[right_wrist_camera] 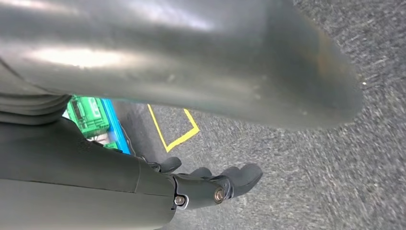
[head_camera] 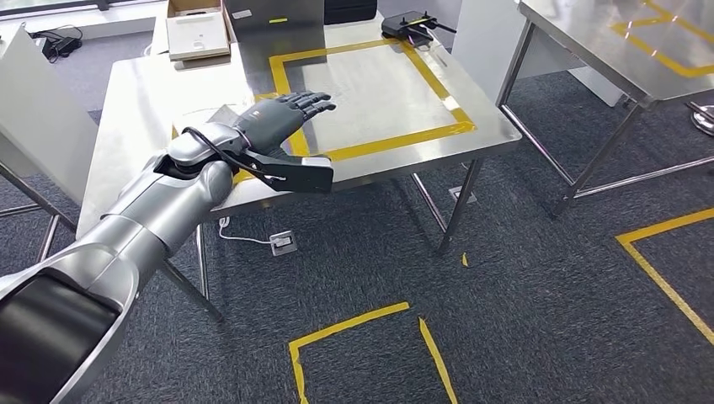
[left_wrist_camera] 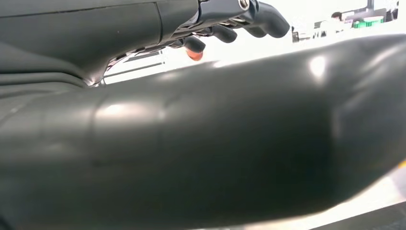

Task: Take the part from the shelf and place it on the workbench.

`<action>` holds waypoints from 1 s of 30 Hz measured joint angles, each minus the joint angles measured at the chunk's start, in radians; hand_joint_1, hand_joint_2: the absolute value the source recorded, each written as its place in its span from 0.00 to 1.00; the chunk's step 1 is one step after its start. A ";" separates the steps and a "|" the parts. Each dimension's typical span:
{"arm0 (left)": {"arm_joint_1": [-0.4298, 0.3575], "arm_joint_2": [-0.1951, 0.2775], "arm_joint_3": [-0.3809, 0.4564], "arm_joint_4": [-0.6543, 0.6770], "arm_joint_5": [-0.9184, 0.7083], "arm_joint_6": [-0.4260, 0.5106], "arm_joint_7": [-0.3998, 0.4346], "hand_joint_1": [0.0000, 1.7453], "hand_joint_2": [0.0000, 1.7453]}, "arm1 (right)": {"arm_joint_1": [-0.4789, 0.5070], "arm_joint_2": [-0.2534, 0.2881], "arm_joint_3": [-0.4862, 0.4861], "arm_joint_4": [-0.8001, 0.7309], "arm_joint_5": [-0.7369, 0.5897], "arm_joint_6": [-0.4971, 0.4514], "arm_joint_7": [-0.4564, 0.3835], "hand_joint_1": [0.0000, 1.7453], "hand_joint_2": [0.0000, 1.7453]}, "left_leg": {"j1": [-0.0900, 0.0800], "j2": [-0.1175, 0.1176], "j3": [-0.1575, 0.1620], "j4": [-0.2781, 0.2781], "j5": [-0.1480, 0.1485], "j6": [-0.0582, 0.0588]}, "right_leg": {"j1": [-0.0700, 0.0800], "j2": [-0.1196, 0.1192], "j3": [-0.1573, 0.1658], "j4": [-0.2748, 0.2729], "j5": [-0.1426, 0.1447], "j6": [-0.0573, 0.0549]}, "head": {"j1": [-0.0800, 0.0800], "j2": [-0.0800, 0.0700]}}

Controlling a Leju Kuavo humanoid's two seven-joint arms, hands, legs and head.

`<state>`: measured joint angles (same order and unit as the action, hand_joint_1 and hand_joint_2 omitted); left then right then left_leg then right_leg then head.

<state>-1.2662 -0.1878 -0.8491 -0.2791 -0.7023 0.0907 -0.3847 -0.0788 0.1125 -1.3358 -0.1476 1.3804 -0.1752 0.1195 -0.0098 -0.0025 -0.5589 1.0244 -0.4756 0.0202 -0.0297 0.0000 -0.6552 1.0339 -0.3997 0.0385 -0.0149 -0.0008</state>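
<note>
Centrally, the steel desk [head_camera: 151, 93] with its yellow tape square [head_camera: 370, 88] fills the upper frame; the left hand [head_camera: 282, 118] hovers at its near edge, fingers [head_camera: 313, 103] apart, holding nothing. The right hand [right_wrist_camera: 210, 184] hangs over carpet, fingers loosely extended and empty. I cannot pick out the part, so its heft and grip point can't be judged.

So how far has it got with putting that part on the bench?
No part shows on the workbench, and the yellow taped square holds nothing. The left hand reaches out over the bench with fingers stretched and empty; the right hand hangs empty above the carpet. Whether fetching is done or ahead, I cannot tell.
</note>
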 joint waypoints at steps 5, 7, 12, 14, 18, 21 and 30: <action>0.007 -0.002 0.004 0.000 0.000 -0.001 0.011 0.00 0.00 | 0.001 0.001 0.000 0.000 -0.009 -0.011 0.001 0.00 0.00 | 0.001 0.004 -0.035 -0.004 0.032 0.018 | 0.004 0.000 -0.097 0.251 -0.151 0.011 | 0.003 0.000; 0.013 0.000 0.005 0.000 0.000 -0.001 0.014 0.00 0.00 | 0.003 0.003 0.000 0.000 -0.010 -0.008 0.001 0.00 0.00 | -0.001 0.004 -0.050 0.003 0.039 0.016 | 0.005 0.000 -0.069 0.237 -0.138 0.008 | 0.003 0.000; 0.015 0.006 0.007 -0.002 0.000 -0.001 0.015 0.00 0.00 | 0.001 0.006 0.000 0.000 -0.008 -0.005 0.000 0.00 0.00 | -0.005 0.005 -0.068 0.014 0.051 -0.003 | 0.016 -0.002 0.070 0.005 -0.076 -0.017 | 0.002 0.000; 0.015 0.007 0.007 -0.002 0.000 -0.001 0.016 0.00 0.00 | 0.002 0.006 0.000 0.000 -0.006 -0.004 0.000 0.00 0.00 | -0.005 0.005 -0.069 0.010 0.058 -0.014 | 0.016 -0.001 0.066 0.002 -0.065 -0.028 | 0.002 0.000; 0.015 0.013 0.008 -0.003 0.000 -0.001 0.018 0.00 0.00 | 0.002 0.009 0.000 0.000 -0.001 0.000 0.000 0.00 0.00 | 0.000 0.002 -0.121 0.131 -0.030 -0.037 | 0.008 -0.004 0.055 -0.008 -0.045 -0.051 | -0.002 0.000; 0.023 0.017 0.011 -0.003 0.000 -0.002 0.030 0.00 0.00 | 0.002 0.013 0.001 0.000 -0.001 0.006 0.000 0.00 0.00 | 0.007 0.002 -0.172 0.285 -0.102 -0.047 | 0.008 -0.004 0.038 -0.006 -0.032 -0.052 | -0.002 0.000; 0.031 0.050 0.028 -0.010 -0.012 -0.001 0.045 0.00 0.00 | 0.002 0.032 0.020 -0.002 0.014 0.018 0.000 0.00 0.00 | 0.001 -0.003 -0.006 0.003 0.000 -0.014 | 0.005 0.001 0.011 -0.006 0.001 -0.009 | -0.002 0.000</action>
<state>-1.2357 -0.1376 -0.8212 -0.2895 -0.7141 0.0898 -0.3399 -0.0767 0.1445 -1.3160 -0.1492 1.3944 -0.1576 0.1194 -0.0091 -0.0050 -0.5651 1.0271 -0.4757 0.0066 -0.0246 0.0008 -0.6440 1.0280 -0.3984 0.0295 -0.0169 -0.0008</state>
